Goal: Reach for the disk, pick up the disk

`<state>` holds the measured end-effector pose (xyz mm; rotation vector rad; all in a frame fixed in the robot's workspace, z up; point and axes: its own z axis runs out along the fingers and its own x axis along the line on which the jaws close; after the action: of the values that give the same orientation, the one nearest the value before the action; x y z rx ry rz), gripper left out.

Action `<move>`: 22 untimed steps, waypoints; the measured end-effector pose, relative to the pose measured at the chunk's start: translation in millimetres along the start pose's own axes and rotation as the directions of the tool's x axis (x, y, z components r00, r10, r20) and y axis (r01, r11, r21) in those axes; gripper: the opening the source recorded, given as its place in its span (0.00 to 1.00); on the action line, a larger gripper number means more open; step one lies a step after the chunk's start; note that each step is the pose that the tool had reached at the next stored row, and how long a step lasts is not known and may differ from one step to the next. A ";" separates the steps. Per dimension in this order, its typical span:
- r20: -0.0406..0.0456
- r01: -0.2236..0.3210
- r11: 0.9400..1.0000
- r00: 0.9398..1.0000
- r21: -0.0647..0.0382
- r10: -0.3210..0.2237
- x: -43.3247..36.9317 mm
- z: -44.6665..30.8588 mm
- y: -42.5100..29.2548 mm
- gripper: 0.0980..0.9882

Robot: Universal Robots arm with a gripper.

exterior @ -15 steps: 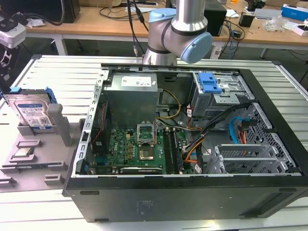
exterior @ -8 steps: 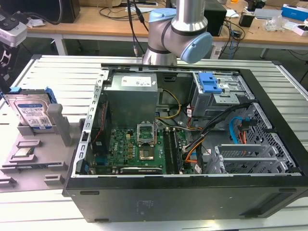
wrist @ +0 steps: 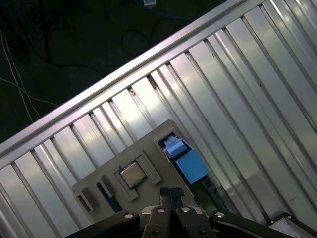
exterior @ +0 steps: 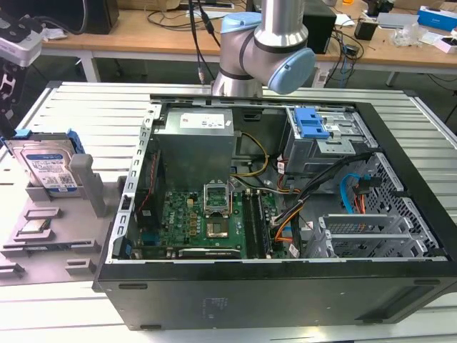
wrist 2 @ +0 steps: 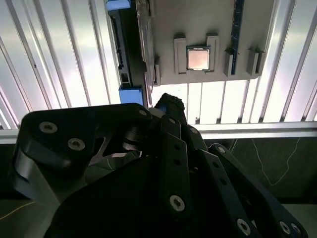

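arm [exterior: 275, 21]: we see a silver-grey metal tube with rounded joints | joint cap [exterior: 291, 70]: we log it as round and pale blue | gripper [wrist: 171, 195]: matt black linked bars in both wrist views | screws [wrist 2: 177, 202]: we count small silver heads along the black links

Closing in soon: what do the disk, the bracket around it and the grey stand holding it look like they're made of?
The disk looks like bare silver metal with a dull sheen, under a white-and-blue label, likely paper. The bracket looks like blue plastic, with an even, matte colour. The stand is matte grey, probably plastic, though I can't be sure.
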<state>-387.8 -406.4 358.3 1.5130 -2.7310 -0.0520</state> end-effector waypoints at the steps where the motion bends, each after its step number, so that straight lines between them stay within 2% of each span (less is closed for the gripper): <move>1: -0.001 0.017 1.000 1.000 0.000 -0.017 0.0 0.0 0.0 0.01; 6: -0.003 0.077 0.997 0.997 0.000 -0.077 0.0 0.0 0.0 0.01; 11: -0.006 0.149 0.989 0.989 0.000 -0.149 0.0 0.0 0.0 0.01; 19: -0.009 0.237 0.971 0.971 -0.001 -0.237 0.0 0.0 0.0 0.01; 21: -0.010 0.271 0.963 0.963 -0.001 -0.271 0.0 0.0 0.0 0.01; 22: -0.011 0.278 0.960 0.960 -0.001 -0.278 0.0 0.0 0.0 0.01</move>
<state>-387.8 -406.4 358.3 1.8796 -2.4874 -0.0473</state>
